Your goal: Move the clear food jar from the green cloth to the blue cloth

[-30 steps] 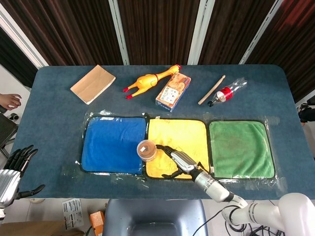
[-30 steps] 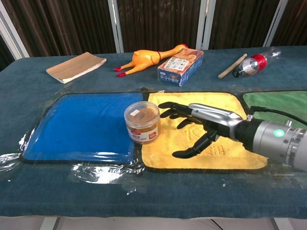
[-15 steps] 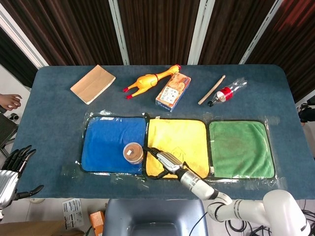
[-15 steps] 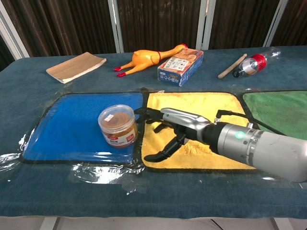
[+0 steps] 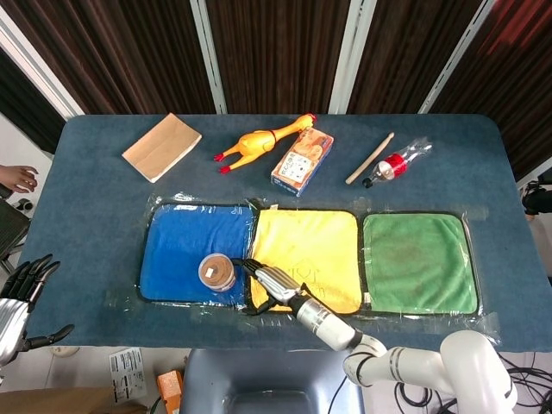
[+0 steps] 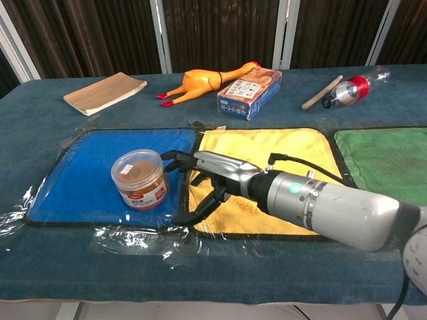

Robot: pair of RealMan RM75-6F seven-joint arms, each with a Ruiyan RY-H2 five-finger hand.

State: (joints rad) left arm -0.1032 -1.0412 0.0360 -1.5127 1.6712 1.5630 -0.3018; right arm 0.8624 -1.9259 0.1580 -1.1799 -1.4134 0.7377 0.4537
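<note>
The clear food jar (image 5: 216, 272) (image 6: 139, 179), with brown contents and a red label, stands upright on the blue cloth (image 5: 177, 246) (image 6: 80, 177), near its front right corner. My right hand (image 5: 268, 283) (image 6: 203, 179) lies just right of the jar over the seam with the yellow cloth (image 5: 315, 246). Its fingers are spread, its fingertips (image 6: 170, 157) reach the jar's right side, and its thumb hangs low and apart. It grips nothing. The green cloth (image 5: 418, 263) (image 6: 383, 157) at the right is bare. My left hand (image 5: 19, 297) hangs open off the table's front left corner.
Along the far side lie a tan pad (image 5: 161, 147), a yellow rubber chicken (image 5: 259, 140), a snack box (image 5: 297, 162), a wooden stick (image 5: 369, 159) and a small bottle (image 5: 398, 161). Crinkled plastic film edges the cloths. A person's hand (image 5: 17, 178) shows at the left edge.
The jar has slid left from the blue-yellow seam onto the blue cloth. My right hand has followed it leftward, fingers still spread behind it.
</note>
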